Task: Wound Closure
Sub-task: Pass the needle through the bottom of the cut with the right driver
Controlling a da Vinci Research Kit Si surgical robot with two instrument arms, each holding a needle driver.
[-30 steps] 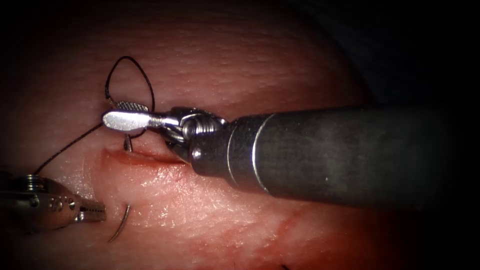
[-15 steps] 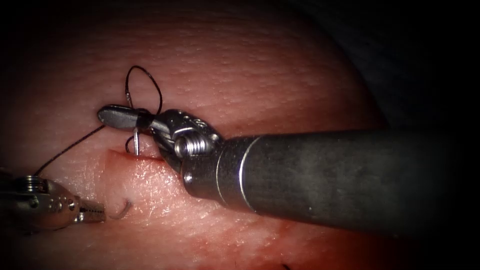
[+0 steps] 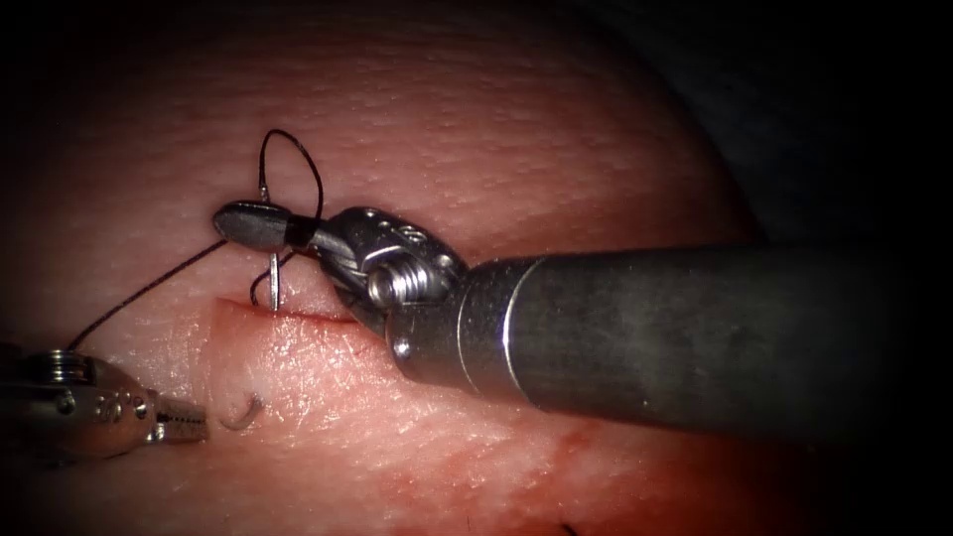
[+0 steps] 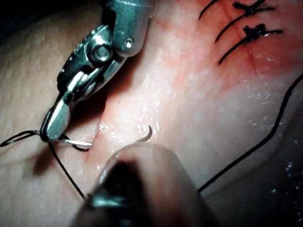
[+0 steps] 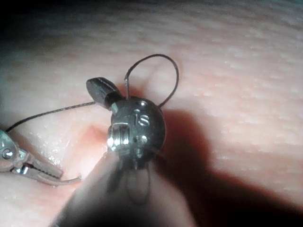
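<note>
My right tool (image 3: 248, 224) reaches in from the right, and its jaws are shut on the curved needle (image 3: 273, 280) near its tail end, just above the left end of the cut (image 3: 298, 316). The needle goes down into the tissue (image 3: 496, 129) at the cut's upper edge. Its tip (image 3: 243, 414) curls out of the tissue below the cut. My left tool (image 3: 194, 430) lies low on the left, jaws shut and holding nothing, right beside that tip. Black thread (image 3: 149, 288) loops above the right jaws and trails off to the left. The right tool (image 4: 54, 125) also shows gripping the needle (image 4: 78, 142).
Finished stitches with knots (image 4: 251, 30) cross the cut further along. A strand of thread (image 4: 265, 137) lies over the tissue near them. Red fluid (image 3: 447, 486) wets the tissue below the cut. The right tool's thick shaft (image 3: 695, 337) spans the right half of the endoscope view.
The right jaws, open around the needle's tail a second ago, have shut on it and rolled. The stretch of needle showing below the cut has shortened. The left tool has stayed put.
</note>
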